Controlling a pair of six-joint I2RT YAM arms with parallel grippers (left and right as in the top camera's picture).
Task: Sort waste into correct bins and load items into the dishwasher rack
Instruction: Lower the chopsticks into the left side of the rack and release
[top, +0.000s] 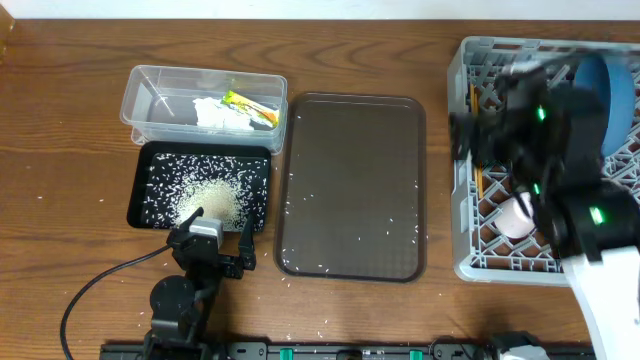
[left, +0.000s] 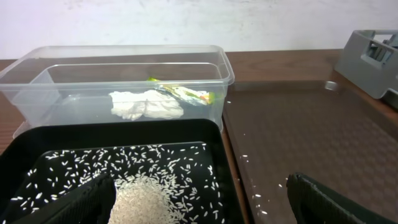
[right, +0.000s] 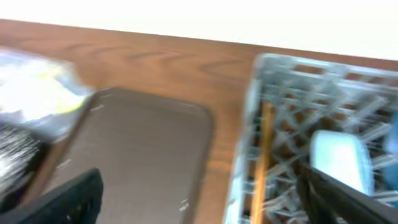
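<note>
Left gripper (left: 200, 186) and right gripper (right: 200, 177) gape empty; the tiny, light white rice grains (left: 244, 157) on the brown plastic serving tray (left: 298, 130) look unpinchable, so better grip its stiff rim.

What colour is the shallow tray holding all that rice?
The shallow tray is black; the overhead view shows it best.

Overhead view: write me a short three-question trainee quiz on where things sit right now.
1. True or false: the crumpled napkin lies in the clear tub.
2. The rice pile sits in: A black tray; B brown serving tray; C dishwasher rack.
3. Fill in: the left gripper is ___ (open or shut).
Key: 1 true; 2 A; 3 open.
</note>
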